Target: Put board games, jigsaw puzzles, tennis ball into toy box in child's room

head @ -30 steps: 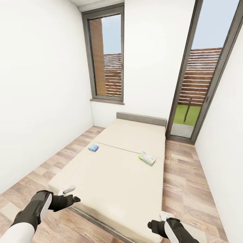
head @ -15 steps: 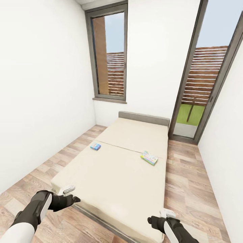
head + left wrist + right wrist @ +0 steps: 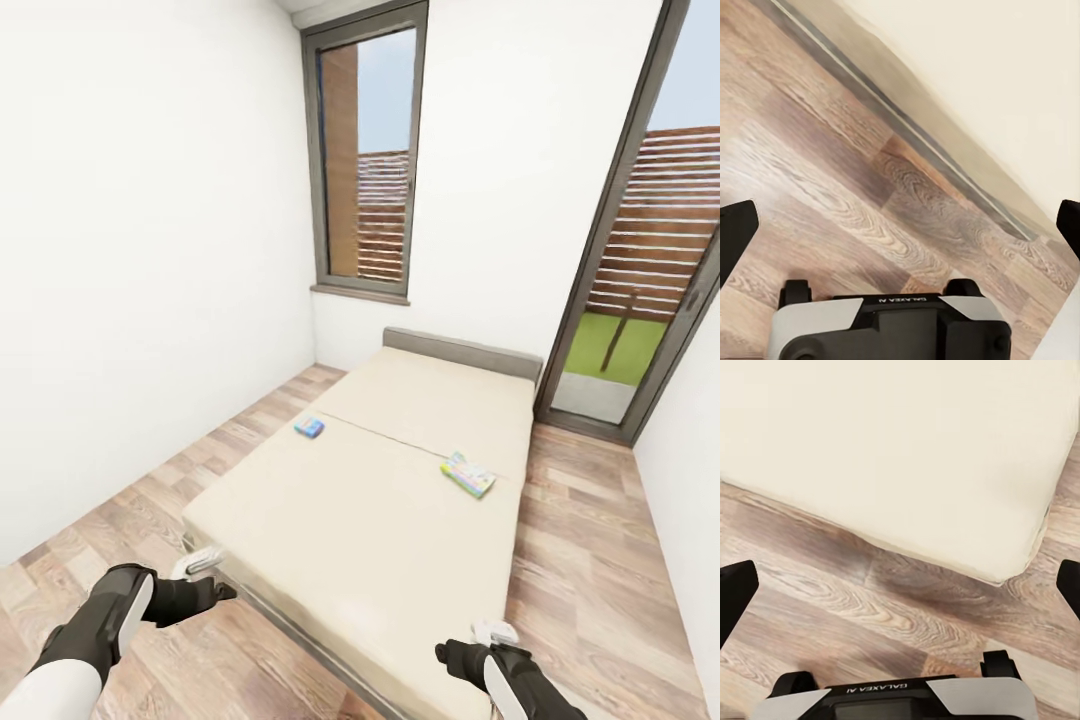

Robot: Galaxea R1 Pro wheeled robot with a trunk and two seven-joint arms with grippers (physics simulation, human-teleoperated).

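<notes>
Two board games lie on the bed [image 3: 380, 520]: the blue game [image 3: 309, 427] near its left edge, the green-edged game [image 3: 468, 475] toward the right, long axis slanting. Both lie well ahead of the tools; the right tool [image 3: 478, 640] is nearer the green-edged one, the left tool [image 3: 205, 570] the blue. Both tools gape open, empty.
</notes>
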